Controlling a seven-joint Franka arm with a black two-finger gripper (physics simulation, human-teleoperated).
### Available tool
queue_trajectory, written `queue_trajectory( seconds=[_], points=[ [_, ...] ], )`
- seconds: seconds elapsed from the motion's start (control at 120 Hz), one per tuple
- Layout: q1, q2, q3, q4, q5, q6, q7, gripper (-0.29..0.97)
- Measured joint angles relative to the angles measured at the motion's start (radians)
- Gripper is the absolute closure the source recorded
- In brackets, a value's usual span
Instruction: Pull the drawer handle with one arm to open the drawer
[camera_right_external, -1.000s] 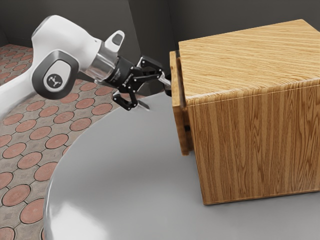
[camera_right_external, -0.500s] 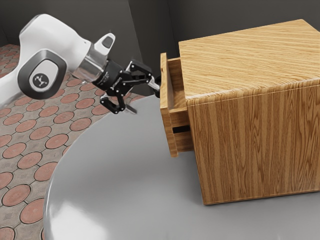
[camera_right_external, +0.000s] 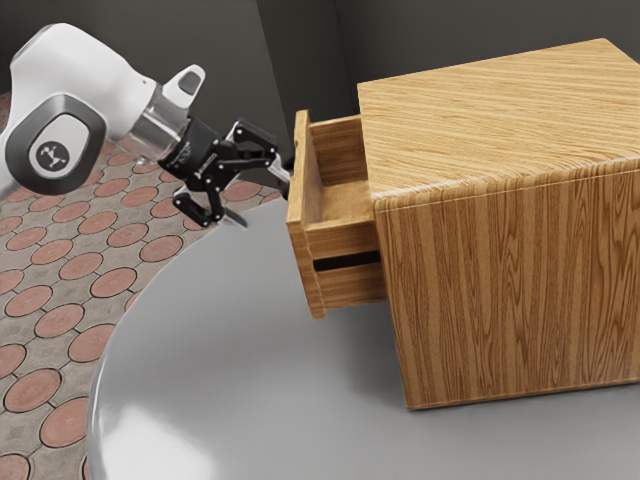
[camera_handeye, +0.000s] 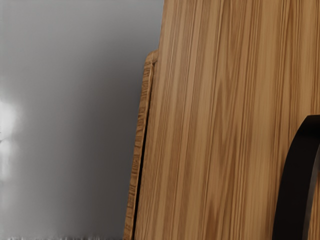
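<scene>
The round grey table (camera_right_external: 240, 380) and the light oak cabinet box (camera_right_external: 480, 150) on it had not moved; the wooden top drawer (camera_right_external: 335, 215), barely cracked a second before, stood drawn out by roughly a third, so the opening was well under way; the black two-finger gripper (camera_right_external: 260, 193) had retreated toward the exterior view's left with its fingers spread, the upper one apparently hooking the curved black handle (camera_handeye: 297, 185), though that contact was hidden.

The cabinet (camera_right_external: 500, 200) and its drawer (camera_right_external: 345, 240) were smooth, grained, satin-finished wood. The surface (camera_right_external: 250, 380) was glossy grey. The drawer's handle (camera_handeye: 297, 185) was matt black.
</scene>
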Motion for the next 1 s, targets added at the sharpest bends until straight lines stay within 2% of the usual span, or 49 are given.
queue_trajectory(
  seconds=[0.883,0.95,1.0],
  points=[
    [0.174,0.000,-0.078,-0.058,-0.021,-0.052,0.002,0.01],
    [0.226,-0.001,-0.094,-0.077,-0.025,-0.058,0.002,0.01],
    [0.310,-0.002,-0.129,-0.103,-0.038,-0.062,0.003,0.01]
  ],
)
